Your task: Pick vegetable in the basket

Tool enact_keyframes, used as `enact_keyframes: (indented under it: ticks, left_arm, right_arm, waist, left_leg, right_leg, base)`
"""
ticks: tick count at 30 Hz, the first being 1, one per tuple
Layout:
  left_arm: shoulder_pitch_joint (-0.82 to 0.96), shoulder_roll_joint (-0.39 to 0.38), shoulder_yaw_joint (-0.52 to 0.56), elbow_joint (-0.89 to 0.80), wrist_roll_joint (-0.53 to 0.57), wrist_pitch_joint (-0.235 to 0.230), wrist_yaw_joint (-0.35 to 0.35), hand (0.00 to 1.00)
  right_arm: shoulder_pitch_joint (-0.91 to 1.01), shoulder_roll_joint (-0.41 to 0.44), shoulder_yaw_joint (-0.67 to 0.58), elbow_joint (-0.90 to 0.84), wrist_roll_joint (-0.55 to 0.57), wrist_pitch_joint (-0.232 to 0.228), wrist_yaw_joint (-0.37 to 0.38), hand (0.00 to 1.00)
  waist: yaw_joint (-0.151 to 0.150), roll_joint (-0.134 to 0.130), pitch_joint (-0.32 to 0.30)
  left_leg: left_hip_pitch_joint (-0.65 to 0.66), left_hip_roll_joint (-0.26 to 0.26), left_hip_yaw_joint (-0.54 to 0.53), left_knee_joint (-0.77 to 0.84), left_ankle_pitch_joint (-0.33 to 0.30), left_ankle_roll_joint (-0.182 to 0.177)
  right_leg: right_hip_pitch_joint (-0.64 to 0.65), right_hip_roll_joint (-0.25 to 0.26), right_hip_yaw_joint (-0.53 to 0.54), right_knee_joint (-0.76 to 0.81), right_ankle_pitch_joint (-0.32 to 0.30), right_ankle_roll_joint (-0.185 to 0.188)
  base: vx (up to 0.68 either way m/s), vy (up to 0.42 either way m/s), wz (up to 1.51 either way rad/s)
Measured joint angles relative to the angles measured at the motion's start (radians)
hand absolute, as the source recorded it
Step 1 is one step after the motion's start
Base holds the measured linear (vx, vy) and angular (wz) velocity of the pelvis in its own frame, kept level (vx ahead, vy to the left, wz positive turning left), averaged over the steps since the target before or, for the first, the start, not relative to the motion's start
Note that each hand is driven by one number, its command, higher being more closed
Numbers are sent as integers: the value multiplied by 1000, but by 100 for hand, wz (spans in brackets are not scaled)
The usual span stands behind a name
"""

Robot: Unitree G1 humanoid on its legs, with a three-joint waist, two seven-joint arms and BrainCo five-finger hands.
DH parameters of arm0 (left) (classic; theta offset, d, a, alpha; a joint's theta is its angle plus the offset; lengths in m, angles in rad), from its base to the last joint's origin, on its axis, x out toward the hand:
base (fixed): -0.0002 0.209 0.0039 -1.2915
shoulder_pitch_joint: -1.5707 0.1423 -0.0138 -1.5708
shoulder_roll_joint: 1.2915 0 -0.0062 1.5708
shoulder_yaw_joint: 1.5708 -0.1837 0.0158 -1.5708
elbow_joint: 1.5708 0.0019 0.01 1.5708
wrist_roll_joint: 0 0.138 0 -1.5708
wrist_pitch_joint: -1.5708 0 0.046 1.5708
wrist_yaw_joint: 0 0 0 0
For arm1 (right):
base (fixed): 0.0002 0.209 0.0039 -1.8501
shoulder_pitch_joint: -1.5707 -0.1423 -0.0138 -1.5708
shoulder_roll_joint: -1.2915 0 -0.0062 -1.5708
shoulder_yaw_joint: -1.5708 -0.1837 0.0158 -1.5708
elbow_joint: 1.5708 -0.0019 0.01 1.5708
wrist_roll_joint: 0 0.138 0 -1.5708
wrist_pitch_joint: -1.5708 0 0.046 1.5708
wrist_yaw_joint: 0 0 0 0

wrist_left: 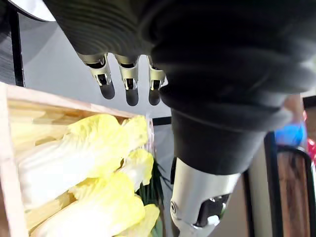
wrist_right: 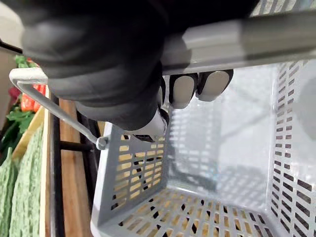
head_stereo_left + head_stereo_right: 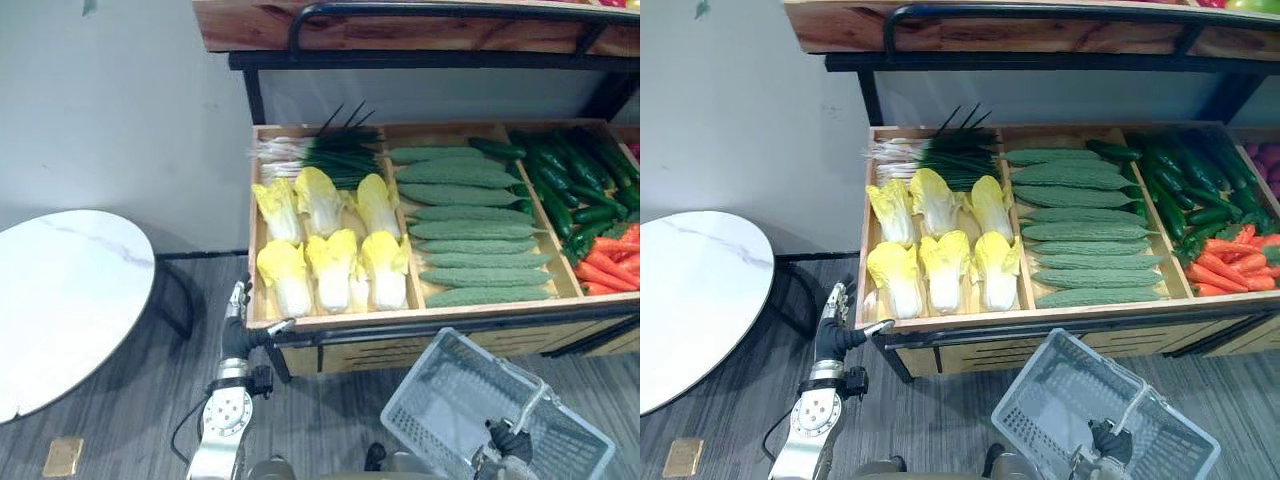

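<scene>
We're early: nothing picked yet. Our right hand is clenched round the grey bar handle of the grey slotted plastic basket, held low in front of the wooden display tray. The right wrist view shows the basket floor bare, so zero vegetables in.

Our left hand is released, fingers straight, thumb apart, holding nothing. It sits at the tray's front left corner, just beside the front row of pale yellow leafy cabbages, not touching any as far as we can tell. Those look like the target, our guess only.

Other candidates in the tray:
- bumpy light-green gourds in the middle compartment
- dark green cucumbers and orange carrots on the right
- thin green onions behind the cabbages

All of it is left to do: reach over the rim, close on one vegetable, lift, carry across, drop in the basket. The round white marble tabletop on the left looks out of the path.
</scene>
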Motion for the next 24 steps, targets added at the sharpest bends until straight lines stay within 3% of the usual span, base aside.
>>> enact_keyframes:
  ticks: [7, 13, 17, 24]
  left_arm:
    - [-152, 31, 37, 173, 36, 54, 64, 0]
    - [-268, 36, 27, 260, 35, 72, 81, 0]
    - [-359, 64, 22, 280, 36, 72, 107, 0]
    - [-494, 102, 13, 350, 83, 73, 163, 0]
  right_arm:
    - [-29, -14, 40, -1, -39, -2, 43, 100]
    - [-43, -25, 23, -2, -36, -2, 42, 100]
    - [-71, -24, 14, -3, -36, -2, 42, 100]
    - [-88, -24, 14, -24, -36, -18, 41, 100]
  waist:
    - [-64, 20, 1]
    - [-92, 37, 25]
    - [-133, 46, 51]
    - [-138, 54, 94]
  left_leg:
    - [4, -10, 47, -52, 11, -6]
    - [-15, -21, 70, -78, 14, -10]
    - [-25, -23, 76, -97, 21, -5]
    - [-57, -24, 77, -97, 21, -5]
  right_leg:
    - [-11, 24, 76, -119, 85, -1]
    - [-49, 27, 111, -144, 102, 8]
    - [-74, 32, 118, -142, 101, 9]
    - [-126, 37, 149, -134, 101, 10]
  base:
    - [-47, 11, -35]
    - [10, 14, -19]
    - [73, 6, -9]
    - [52, -7, -15]
